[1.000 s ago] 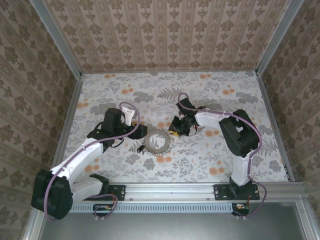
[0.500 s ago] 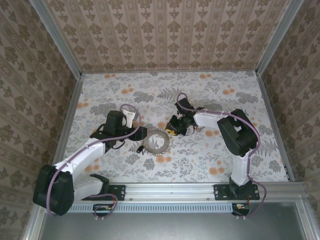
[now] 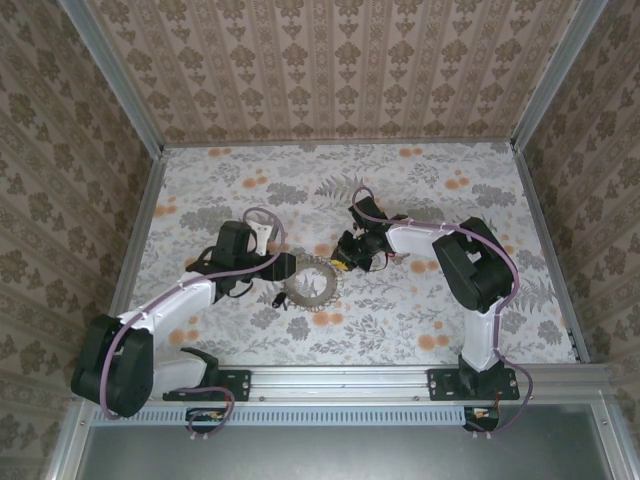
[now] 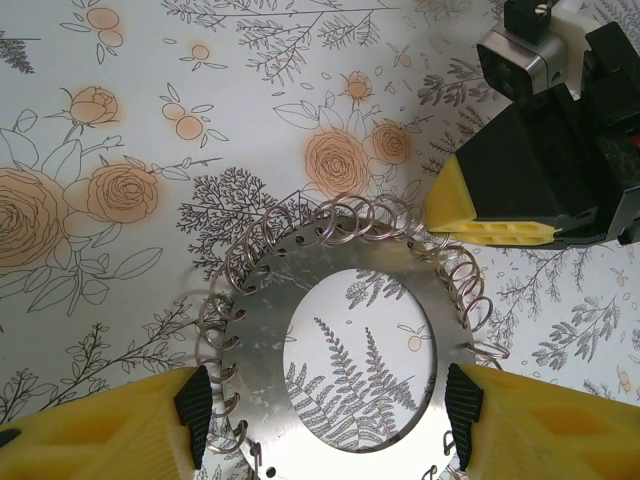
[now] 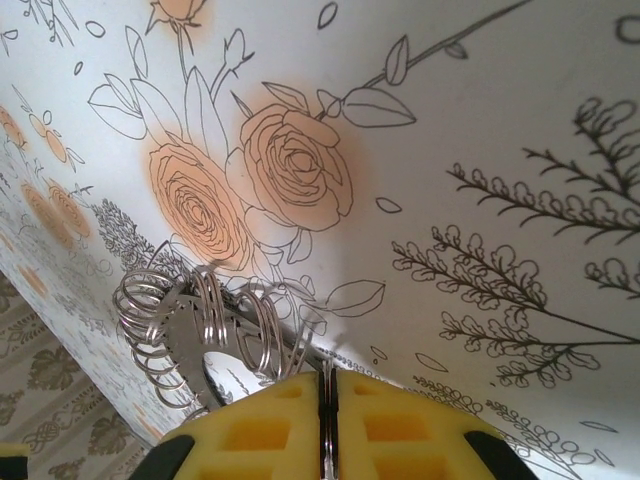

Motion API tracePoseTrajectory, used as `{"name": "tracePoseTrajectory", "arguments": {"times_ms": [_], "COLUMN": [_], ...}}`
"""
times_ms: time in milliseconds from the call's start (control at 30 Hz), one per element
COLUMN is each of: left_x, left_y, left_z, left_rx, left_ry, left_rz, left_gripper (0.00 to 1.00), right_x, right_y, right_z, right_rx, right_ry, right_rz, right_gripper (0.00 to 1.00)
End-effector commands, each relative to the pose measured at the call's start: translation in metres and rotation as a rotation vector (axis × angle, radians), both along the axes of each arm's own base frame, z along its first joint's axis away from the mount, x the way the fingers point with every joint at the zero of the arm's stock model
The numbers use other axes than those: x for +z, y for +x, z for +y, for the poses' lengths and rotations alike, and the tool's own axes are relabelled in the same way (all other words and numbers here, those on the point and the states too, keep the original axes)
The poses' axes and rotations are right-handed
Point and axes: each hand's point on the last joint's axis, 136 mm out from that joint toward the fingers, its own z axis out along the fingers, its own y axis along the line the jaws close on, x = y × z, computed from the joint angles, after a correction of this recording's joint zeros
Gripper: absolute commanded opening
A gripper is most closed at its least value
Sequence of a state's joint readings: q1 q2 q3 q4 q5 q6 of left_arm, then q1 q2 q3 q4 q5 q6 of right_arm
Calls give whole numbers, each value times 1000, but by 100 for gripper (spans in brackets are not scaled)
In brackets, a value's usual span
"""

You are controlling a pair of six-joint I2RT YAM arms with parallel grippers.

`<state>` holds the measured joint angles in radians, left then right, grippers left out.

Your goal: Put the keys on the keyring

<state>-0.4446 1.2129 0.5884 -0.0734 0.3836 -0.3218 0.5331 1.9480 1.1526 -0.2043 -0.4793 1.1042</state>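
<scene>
The keyring lies flat on the floral table. In the left wrist view the keyring is a silvery disc with a large hole and wire loops along its rim. My left gripper is open, with one black pad on each side of the disc. My left gripper is at the ring's left rim and my right gripper at its upper right rim. My right gripper is shut on a thin wire loop at the edge of the keyring. The key with the red tag is hidden.
A small black piece lies by the ring's lower left. Patterned walls and metal rails enclose the table. The right gripper's yellow finger lies close over the ring's top right in the left wrist view.
My left gripper has moved down until its fingers are on either side of the ring. My right gripper and the ring have shifted slightly left.
</scene>
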Motion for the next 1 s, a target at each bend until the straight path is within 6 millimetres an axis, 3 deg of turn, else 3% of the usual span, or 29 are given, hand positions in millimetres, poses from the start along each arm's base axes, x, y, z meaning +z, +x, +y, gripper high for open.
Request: {"name": "tracePoseTrajectory", "arguments": {"times_ms": [0,167,267,467,733,867,967], "left_x": [-3,8,28,80,162,188,196], "left_y": [-1,0,1,5,2,-5,-10], "left_z": [0,-1,-3,8,33,28,21], "left_rx": [9,-1,-28,-60,-118,-204,-275], "left_ry": [-4,-6,-15,-40,-80,-139,-166], "left_rz": [6,-13,-48,-158,-336,-375,-386], "left_gripper": [67,67,68,71,73,75,75], "right_x": [2,10,21,63,132,157,172], "right_y": [1,5,10,19,12,5,-7], "right_z": [4,6,8,9,21,24,26], "right_rx": [-7,0,28,200,527,657,800], "right_ry": [8,30,41,3,5,9,-29], "right_rz": [2,-49,-108,-317,-636,-758,-884], "right_gripper": [9,3,0,0,0,0,0]}}
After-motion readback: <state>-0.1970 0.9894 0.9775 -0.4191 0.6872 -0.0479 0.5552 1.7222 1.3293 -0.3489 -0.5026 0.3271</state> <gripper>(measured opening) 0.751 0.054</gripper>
